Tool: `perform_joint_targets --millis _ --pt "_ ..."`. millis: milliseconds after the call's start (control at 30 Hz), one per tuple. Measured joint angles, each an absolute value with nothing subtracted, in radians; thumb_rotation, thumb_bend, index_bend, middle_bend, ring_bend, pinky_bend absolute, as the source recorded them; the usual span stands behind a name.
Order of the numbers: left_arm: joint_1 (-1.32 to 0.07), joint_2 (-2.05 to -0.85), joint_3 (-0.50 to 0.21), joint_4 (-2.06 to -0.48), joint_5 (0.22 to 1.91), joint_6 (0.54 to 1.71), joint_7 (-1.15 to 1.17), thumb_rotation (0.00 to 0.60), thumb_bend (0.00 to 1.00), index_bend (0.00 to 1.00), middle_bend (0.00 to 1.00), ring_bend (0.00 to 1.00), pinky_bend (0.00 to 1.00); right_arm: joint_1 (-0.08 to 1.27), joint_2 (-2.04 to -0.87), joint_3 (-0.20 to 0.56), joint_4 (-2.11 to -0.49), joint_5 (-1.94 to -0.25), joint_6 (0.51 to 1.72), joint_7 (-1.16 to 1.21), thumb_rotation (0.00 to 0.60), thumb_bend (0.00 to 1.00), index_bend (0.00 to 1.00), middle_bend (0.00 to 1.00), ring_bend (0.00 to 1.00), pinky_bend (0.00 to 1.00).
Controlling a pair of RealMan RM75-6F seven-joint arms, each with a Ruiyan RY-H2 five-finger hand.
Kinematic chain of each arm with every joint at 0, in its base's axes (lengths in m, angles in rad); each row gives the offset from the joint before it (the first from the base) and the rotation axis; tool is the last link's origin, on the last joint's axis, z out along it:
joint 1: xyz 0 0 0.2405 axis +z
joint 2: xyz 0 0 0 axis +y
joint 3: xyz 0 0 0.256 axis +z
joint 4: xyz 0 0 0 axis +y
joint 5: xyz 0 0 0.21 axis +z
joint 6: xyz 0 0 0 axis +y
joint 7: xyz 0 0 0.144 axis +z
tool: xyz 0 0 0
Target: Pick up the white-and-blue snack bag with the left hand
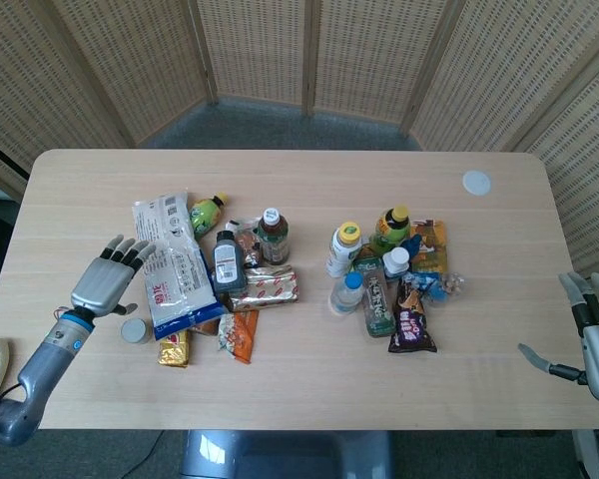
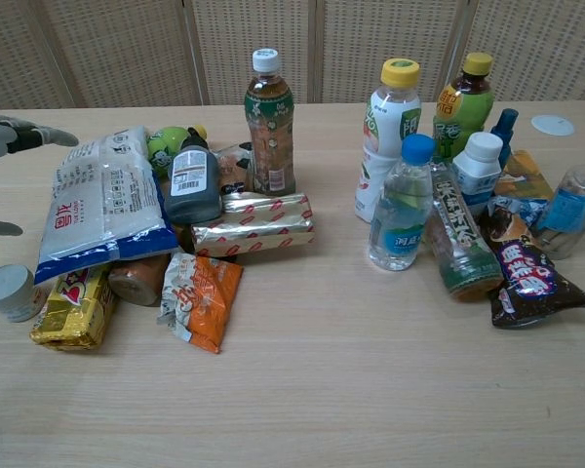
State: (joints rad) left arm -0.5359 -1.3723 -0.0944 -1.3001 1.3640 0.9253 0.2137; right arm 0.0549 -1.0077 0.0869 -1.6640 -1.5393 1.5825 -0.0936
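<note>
The white-and-blue snack bag (image 1: 172, 264) (image 2: 102, 202) lies flat at the left of the snack pile, long side running front to back. My left hand (image 1: 108, 275) (image 2: 2, 146) hovers just left of the bag with fingers spread and nothing in it; its fingertips reach the bag's left edge in the head view. My right hand (image 1: 597, 334) stays open at the table's right edge, far from the pile, and is out of the chest view.
A small grey-capped tub (image 1: 134, 330) (image 2: 7, 292) sits below my left hand. A yellow packet (image 2: 74, 306), an orange packet (image 2: 202, 297), a dark bottle (image 2: 192, 182) and a green tea bottle (image 2: 270, 124) crowd the bag's right and front. More bottles (image 2: 399, 202) stand at right.
</note>
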Motion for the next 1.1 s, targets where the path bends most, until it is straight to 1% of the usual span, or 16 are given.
perform_joint_targets --millis 167,367,400,433,500,567,600,667,733,933,1033,1100 --pt "-0.571 -1.423 -0.096 -1.257 1.346 0.886 0.218 0.6 0.2 0.0 0.0 0.0 0.0 0.046 -1.004 0.087 -1.661 -1.538 1.593 -0.084 0.207 0.15 0.0 0.0 0.0 0.0" --pt "-0.611 -1.48 -0.104 -1.21 1.336 0.87 0.238 0.6 0.2 0.0 0.0 0.0 0.0 0.036 -1.001 0.086 -1.659 -1.54 1.605 -0.073 0.205 0.15 0.0 0.0 0.0 0.0" --pt "-0.615 -1.486 -0.105 -1.206 1.337 0.871 0.242 0.6 0.2 0.01 0.0 0.01 0.0 0.035 -1.0 0.086 -1.658 -1.541 1.607 -0.071 0.204 0.15 0.0 0.0 0.0 0.0" --pt "-0.618 -1.495 -0.106 -1.202 1.337 0.875 0.245 0.6 0.21 0.06 0.03 0.07 0.0 0.033 -0.999 0.086 -1.658 -1.541 1.609 -0.068 0.204 0.15 0.0 0.0 0.0 0.0" --pt "-0.62 -1.507 -0.11 -1.194 1.338 0.89 0.245 0.6 0.23 0.19 0.11 0.22 0.0 0.031 -0.998 0.087 -1.656 -1.541 1.613 -0.062 0.204 0.15 0.0 0.0 0.0 0.0" --pt "-0.62 -1.525 -0.116 -1.181 1.337 0.913 0.242 0.6 0.3 0.34 0.21 0.39 0.01 0.029 -0.997 0.089 -1.656 -1.541 1.616 -0.056 0.204 0.15 0.0 0.0 0.0 0.0" --pt "-0.621 -1.533 -0.119 -1.175 1.335 0.92 0.24 0.6 0.33 0.37 0.23 0.44 0.02 0.028 -0.996 0.089 -1.656 -1.541 1.616 -0.053 0.203 0.15 0.0 0.0 0.0 0.0" --pt "-0.624 -1.541 -0.125 -1.163 1.328 0.924 0.238 0.6 0.37 0.45 0.31 0.54 0.07 0.028 -0.996 0.09 -1.657 -1.541 1.617 -0.047 0.203 0.15 0.0 0.0 0.0 0.0" --pt "-0.628 -1.545 -0.128 -1.158 1.316 0.921 0.241 0.6 0.39 0.52 0.41 0.63 0.16 0.027 -0.996 0.091 -1.657 -1.542 1.618 -0.045 0.206 0.15 0.0 0.0 0.0 0.0" --pt "-0.637 -1.55 -0.136 -1.148 1.284 0.912 0.267 0.6 0.42 0.62 0.59 0.77 0.33 0.024 -0.995 0.093 -1.659 -1.539 1.618 -0.041 0.205 0.15 0.0 0.0 0.0 0.0" --pt "-0.638 -1.551 -0.148 -1.145 1.281 0.937 0.267 0.6 0.42 0.66 0.64 0.81 0.38 0.024 -0.994 0.093 -1.662 -1.54 1.619 -0.04 0.206 0.15 0.0 0.0 0.0 0.0" --pt "-0.638 -1.545 -0.159 -1.148 1.282 0.958 0.258 0.6 0.42 0.66 0.64 0.82 0.39 0.024 -0.994 0.094 -1.662 -1.54 1.619 -0.038 0.208 0.15 0.0 0.0 0.0 0.0"
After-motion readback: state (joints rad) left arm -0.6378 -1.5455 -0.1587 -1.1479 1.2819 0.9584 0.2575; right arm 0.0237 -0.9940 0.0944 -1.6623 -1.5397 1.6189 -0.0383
